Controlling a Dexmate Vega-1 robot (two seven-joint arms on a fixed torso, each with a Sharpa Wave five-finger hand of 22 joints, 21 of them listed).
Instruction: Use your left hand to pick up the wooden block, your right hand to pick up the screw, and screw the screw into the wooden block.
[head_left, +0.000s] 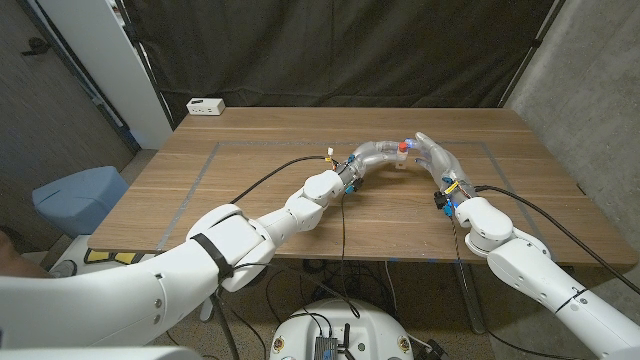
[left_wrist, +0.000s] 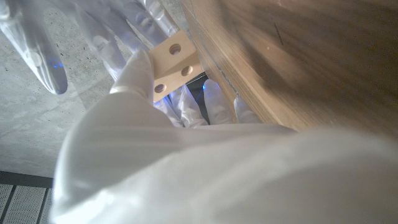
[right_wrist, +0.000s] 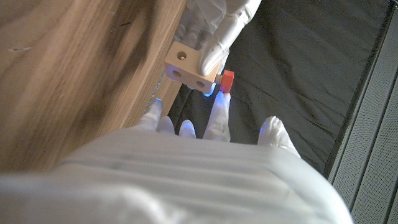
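Observation:
My left hand (head_left: 375, 155) grips the pale wooden block (left_wrist: 174, 61) just above the table's far middle; the block (right_wrist: 189, 68) shows round holes on two faces. The screw, with a red head (right_wrist: 227, 81), sticks out of one side of the block and shows as a red spot (head_left: 403, 147) between the two hands. My right hand (head_left: 432, 157) faces the left one. One of its fingertips (right_wrist: 216, 102) touches the screw head, while the thumb (right_wrist: 273, 129) stands apart. The screw is not pinched.
A white power strip (head_left: 206, 106) lies at the table's far left corner. Cables run from both wrists over the wooden table (head_left: 250, 160). A black curtain hangs behind it.

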